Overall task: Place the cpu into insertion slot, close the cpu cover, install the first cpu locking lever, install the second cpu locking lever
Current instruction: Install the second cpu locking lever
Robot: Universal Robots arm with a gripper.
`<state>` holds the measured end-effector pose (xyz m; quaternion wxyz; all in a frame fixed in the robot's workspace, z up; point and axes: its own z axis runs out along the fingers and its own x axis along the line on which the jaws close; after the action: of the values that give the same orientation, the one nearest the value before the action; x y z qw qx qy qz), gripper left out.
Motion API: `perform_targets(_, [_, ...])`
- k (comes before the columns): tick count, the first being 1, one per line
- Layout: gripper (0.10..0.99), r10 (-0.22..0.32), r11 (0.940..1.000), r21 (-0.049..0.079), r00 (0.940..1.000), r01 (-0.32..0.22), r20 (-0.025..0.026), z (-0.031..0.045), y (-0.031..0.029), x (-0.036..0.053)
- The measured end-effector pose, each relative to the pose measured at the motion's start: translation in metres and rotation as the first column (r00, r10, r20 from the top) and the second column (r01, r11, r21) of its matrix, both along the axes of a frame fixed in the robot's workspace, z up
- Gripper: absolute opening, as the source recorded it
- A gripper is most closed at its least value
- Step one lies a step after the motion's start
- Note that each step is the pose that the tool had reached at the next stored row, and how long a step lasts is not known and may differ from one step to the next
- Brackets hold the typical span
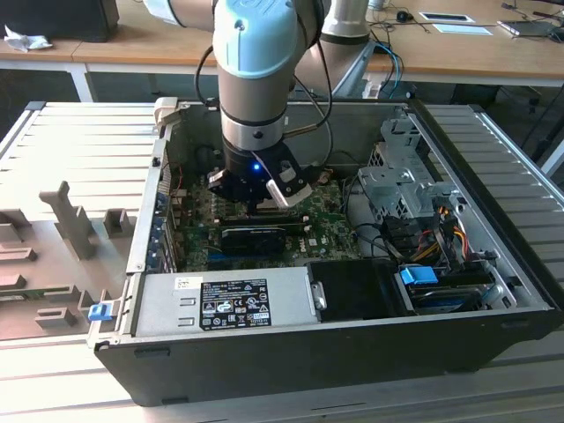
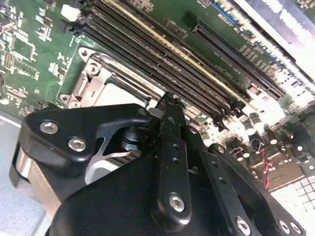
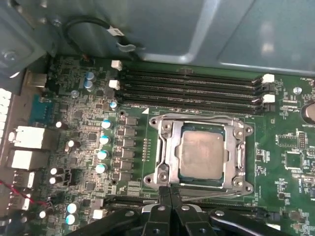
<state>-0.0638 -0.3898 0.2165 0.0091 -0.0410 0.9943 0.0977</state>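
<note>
My hand is clenched, fingertips pressed together at the near edge of the insertion slot. The cpu sits inside, framed by the lowered cpu cover.

Soft even daylight, slight blur

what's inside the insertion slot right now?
In the first wrist view the cpu sits in the insertion slot, its pale face showing through the cpu cover window. The contacts beneath are covered. The gripper is at the socket's edge.
</note>
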Motion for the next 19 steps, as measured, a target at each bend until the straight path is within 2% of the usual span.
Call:
perform_targets(1, [0.106,0.000,1.0000,0.004,1.0000,0.000,0.0000,-0.0001,-0.0012,-0.0008])
perform_targets(3, [0.106,0.000,0.9997,0.025,1.0000,0.000,-0.0001,-0.0007,-0.0055,-0.0047])
perform_targets(5, [0.106,0.000,0.9995,0.031,1.0000,0.000,-0.0001,-0.0024,-0.0068,-0.0058])
perform_targets(7, [0.106,0.000,0.9986,0.052,1.0000,0.000,-0.0002,-0.0130,-0.0078,-0.0087])
perform_targets(8, [0.106,0.000,0.9975,0.071,1.0000,0.000,-0.0001,-0.0156,-0.0084,-0.0109])
perform_targets(10, [0.106,0.001,0.9963,0.086,1.0000,-0.001,0.0000,-0.0170,-0.0085,-0.0122])
perform_targets(14, [0.106,0.002,0.9939,0.110,1.0000,-0.002,0.0001,-0.0213,-0.0084,-0.0123])
perform_targets(17, [0.106,0.002,0.9930,0.118,1.0000,-0.002,0.0001,-0.0221,-0.0086,-0.0130])
perform_targets(19, [0.106,0.002,0.9929,0.119,1.0000,-0.002,0.0004,-0.0196,-0.0085,-0.0130])
